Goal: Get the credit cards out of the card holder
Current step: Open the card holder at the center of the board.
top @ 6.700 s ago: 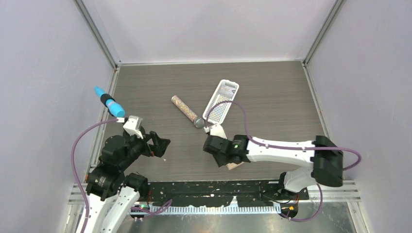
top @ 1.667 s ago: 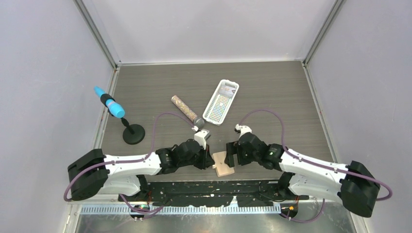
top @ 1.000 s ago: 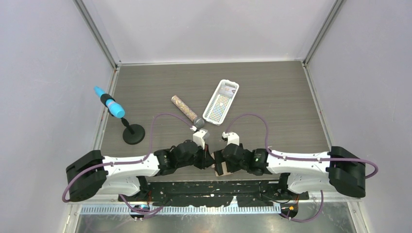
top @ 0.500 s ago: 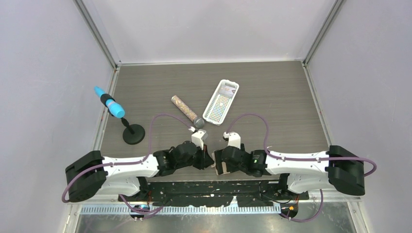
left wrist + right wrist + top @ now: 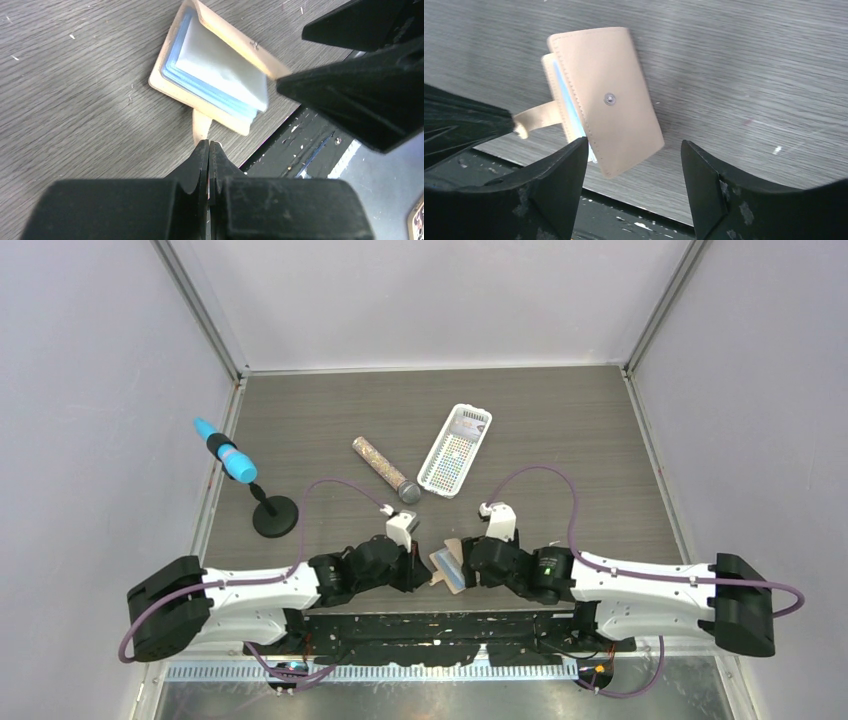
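Observation:
The tan card holder (image 5: 446,568) lies at the table's near edge between my two grippers. My left gripper (image 5: 208,145) is shut on its little tab (image 5: 201,127). The holder (image 5: 215,75) gapes open there, and a stack of pale bluish credit cards (image 5: 220,70) sits inside it. In the right wrist view I see its tan cover with a snap (image 5: 609,100) and a blue card edge (image 5: 571,112) beside it. My right gripper (image 5: 634,145) is open, its fingers standing either side of the holder's near corner, with nothing gripped. In the top view the left gripper (image 5: 425,575) and right gripper (image 5: 463,562) almost meet.
A glittery tube (image 5: 385,470) and a white slotted basket (image 5: 456,450) lie farther back in the middle. A blue-tipped tool on a black round stand (image 5: 275,516) is at the left. The black strip (image 5: 450,625) along the table's near edge runs just below the holder.
My right gripper has drawn back slightly to the right, still at the holder, which now shows tilted and partly open between the grippers. The left gripper stays shut on the tab and has shifted slightly left.

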Motion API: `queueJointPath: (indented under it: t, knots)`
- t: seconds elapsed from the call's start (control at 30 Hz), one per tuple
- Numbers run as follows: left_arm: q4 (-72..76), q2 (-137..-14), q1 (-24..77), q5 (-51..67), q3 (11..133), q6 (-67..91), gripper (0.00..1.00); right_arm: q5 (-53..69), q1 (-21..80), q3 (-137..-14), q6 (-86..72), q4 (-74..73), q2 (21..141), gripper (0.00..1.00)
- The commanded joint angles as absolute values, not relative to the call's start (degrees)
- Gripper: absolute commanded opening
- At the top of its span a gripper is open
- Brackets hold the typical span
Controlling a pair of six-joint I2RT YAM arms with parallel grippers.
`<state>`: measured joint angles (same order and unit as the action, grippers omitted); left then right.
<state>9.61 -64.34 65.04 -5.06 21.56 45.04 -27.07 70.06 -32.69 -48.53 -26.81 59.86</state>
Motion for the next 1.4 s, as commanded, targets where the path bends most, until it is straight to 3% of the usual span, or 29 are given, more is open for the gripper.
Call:
queueJointPath:
  t: [0.0,0.4,0.83,1.07,1.37]
  knots:
    - [9.0,-61.3,65.3,-8.0,20.2,45.2,0.00,-33.2,67.9,-33.9,-51.0,-34.4,56.5,0.73]
    - [9.4,-58.7,65.3,-8.3,18.5,45.0,0.00,-24.8,55.9,-29.1,-44.4,-27.4,53.6,0.66]
    - [9.5,-56.4,65.3,-7.8,19.6,44.3,0.00,-18.0,56.0,-43.5,-39.1,-38.5,47.2,0.63]
    - [9.8,-56.8,65.3,-7.8,19.8,44.5,0.00,-6.8,61.1,-40.8,-37.9,-23.1,48.3,0.61]
    - [8.9,-56.1,65.3,-8.2,19.6,44.7,0.00,-2.6,63.3,-37.3,-38.1,-12.8,61.3,0.61]
